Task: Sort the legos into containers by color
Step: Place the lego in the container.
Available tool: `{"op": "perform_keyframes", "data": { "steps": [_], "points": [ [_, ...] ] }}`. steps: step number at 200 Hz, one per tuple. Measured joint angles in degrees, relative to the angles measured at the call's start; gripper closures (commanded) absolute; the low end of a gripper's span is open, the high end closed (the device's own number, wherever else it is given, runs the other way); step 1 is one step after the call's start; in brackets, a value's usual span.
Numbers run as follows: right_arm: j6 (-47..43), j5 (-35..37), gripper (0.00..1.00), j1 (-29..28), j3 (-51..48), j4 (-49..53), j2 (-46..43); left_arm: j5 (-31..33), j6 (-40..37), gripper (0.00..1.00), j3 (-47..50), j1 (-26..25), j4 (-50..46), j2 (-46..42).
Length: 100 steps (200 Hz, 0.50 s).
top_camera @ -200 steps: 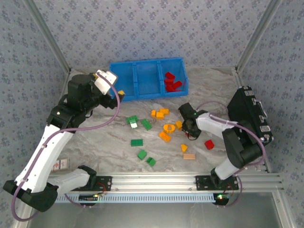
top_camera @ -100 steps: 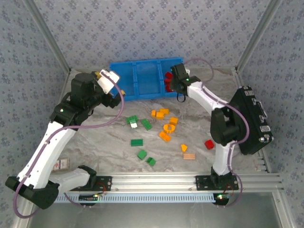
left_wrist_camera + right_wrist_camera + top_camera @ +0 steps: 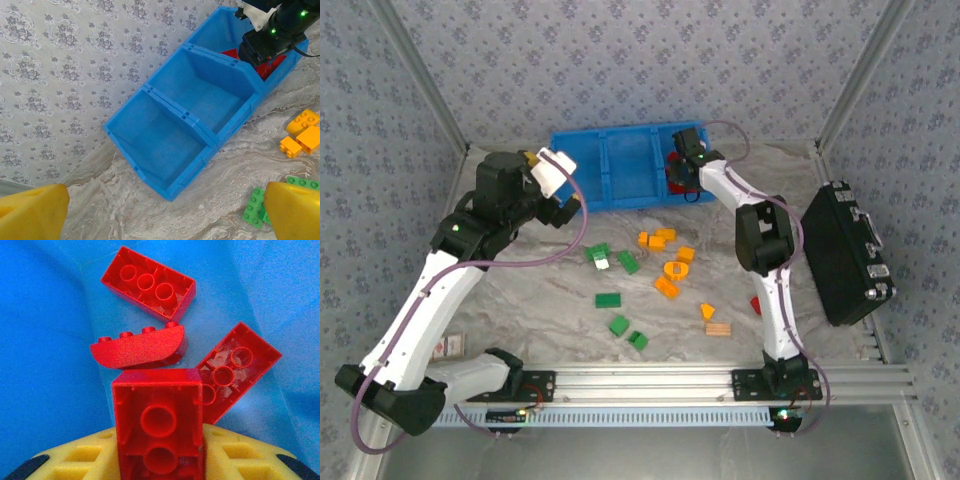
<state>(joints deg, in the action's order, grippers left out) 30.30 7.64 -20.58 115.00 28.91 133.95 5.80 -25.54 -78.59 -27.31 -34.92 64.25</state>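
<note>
The blue three-compartment bin (image 3: 620,170) stands at the back of the table. My right gripper (image 3: 682,158) hangs over its right compartment, opening to let go of a red brick (image 3: 159,425) between the yellow pads (image 3: 75,460). Below it three red bricks (image 3: 148,282) lie on the bin floor. My left gripper (image 3: 568,207) hovers at the bin's front left corner, open, its yellow fingertips (image 3: 30,212) wide apart with nothing between them. The left and middle compartments (image 3: 200,92) are empty. Loose green bricks (image 3: 608,299), orange bricks (image 3: 657,238), an orange ring (image 3: 675,269) and a red brick (image 3: 758,303) lie mid-table.
A black hard case (image 3: 845,250) lies along the right edge. A tan striped block (image 3: 718,328) sits near the front among the bricks. A small card (image 3: 448,346) lies at the front left. Patterned walls close in the table on three sides.
My right gripper has travelled from the middle-right of the table up to the bin's right compartment, carrying a red brick. The left gripper has shifted slightly near the bin.
</note>
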Motion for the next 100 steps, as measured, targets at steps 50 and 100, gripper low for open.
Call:
{"op": "perform_keyframes", "data": {
  "steps": [50,100],
  "points": [
    [-1.73,-0.2,0.48,0.11,-0.7,0.87,-0.87,-0.26,0.04,0.0,0.0,0.0,0.04,0.0],
    [-7.26,-0.61,0.44,0.09,-18.56,0.74,-17.94,-1.11,0.48,0.0,0.79,0.0,0.11,-2.62]
  ]
}}
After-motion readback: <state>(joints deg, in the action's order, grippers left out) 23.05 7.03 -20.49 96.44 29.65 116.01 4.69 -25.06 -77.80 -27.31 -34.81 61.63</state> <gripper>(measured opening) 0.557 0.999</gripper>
